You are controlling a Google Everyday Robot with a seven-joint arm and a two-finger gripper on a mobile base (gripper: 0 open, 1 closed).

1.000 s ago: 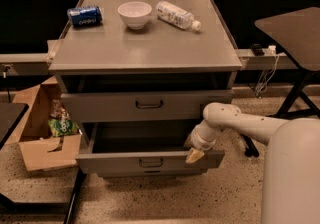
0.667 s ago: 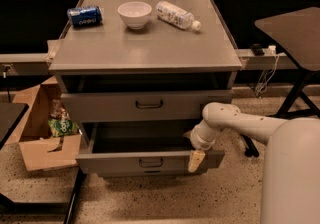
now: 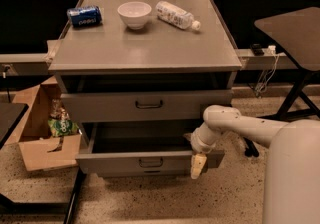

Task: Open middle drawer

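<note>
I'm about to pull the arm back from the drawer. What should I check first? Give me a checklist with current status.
1. The middle drawer is pulled out, interior showing: ok.
2. The hand sits at the drawer front's right end, away from the bar handle: ok.
3. The hand is free of the drawer front: cannot tell.
4. The cardboard box is clear of the drawer's left corner: cannot tell.
5. The blue can, white bowl and plastic bottle lie well back from the cabinet top front edge: ok.

Speckled floor [image 3: 150, 198] — dark side table [image 3: 290, 23] right, cardboard box [image 3: 45, 154] left.
</note>
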